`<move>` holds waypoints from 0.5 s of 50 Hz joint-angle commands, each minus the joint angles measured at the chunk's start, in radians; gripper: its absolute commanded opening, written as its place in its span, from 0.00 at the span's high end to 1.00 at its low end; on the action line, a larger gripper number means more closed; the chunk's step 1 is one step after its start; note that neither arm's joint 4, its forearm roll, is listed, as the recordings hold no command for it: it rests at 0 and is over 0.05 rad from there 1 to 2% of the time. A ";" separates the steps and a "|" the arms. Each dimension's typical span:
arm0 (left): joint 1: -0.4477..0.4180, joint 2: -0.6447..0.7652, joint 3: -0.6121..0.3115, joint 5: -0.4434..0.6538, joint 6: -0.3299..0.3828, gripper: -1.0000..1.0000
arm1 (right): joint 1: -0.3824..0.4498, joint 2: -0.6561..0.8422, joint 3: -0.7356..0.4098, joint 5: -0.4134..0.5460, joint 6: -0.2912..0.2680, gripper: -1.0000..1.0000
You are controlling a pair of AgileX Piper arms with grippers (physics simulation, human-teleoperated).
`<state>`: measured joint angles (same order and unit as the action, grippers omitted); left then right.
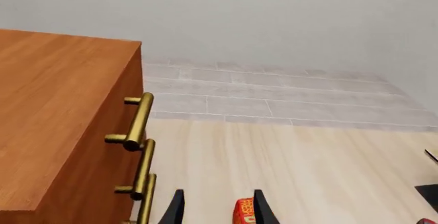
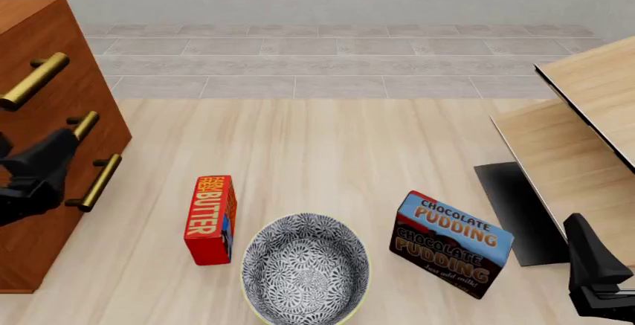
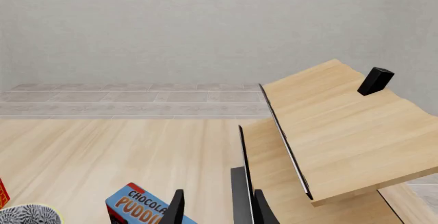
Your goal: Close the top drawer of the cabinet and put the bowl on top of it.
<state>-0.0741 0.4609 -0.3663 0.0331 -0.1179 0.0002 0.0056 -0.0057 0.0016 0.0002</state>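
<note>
Front view first: the cabinet [image 2: 40, 57] stands at the far left, its three brass handles stepping down its front, and the top drawer [image 2: 22, 98] looks flush with the two below it. The left wrist view agrees, with all three handles lined up in one plane on the cabinet [image 1: 61, 121], the top drawer's handle [image 1: 137, 121] no further out than the others. So I'd judge the closing part done, or very nearly so.

The bowl [image 2: 305, 268] sits on the pale table [image 2: 328, 146], near edge, just right of the red butter box [image 2: 210, 219] and left of the chocolate pudding box [image 2: 451, 245]. Nothing is touching it. That's the half of the job left: pick it up, carry it left, set it on the cabinet's top.

Left gripper [image 2: 44, 165] hangs right in front of the cabinet beside the lower handles; in its own wrist view the fingertips [image 1: 176, 206] stand apart with nothing between them, the butter box showing through the gap. Right gripper [image 2: 595, 273] waits at the near right, beside the pale wood furniture [image 2: 585, 139]; its fingers [image 3: 176, 206] are spread too, gripping nothing. A sliver of the bowl [image 3: 27, 215] peeks into that view's corner.
</note>
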 commanded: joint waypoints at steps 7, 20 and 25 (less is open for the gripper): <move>-0.160 -0.038 -0.078 0.200 -0.023 0.00 | 0.000 0.000 0.001 -0.001 0.000 0.00; -0.250 -0.015 -0.167 0.387 -0.063 0.00 | 0.000 0.000 0.001 -0.001 0.000 0.00; -0.283 -0.011 -0.190 0.447 -0.050 0.00 | 0.000 0.000 0.001 -0.001 0.000 0.00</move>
<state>-0.2889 0.4449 -0.5071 0.3581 -0.1691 0.0002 0.0056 -0.0057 0.0016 0.0002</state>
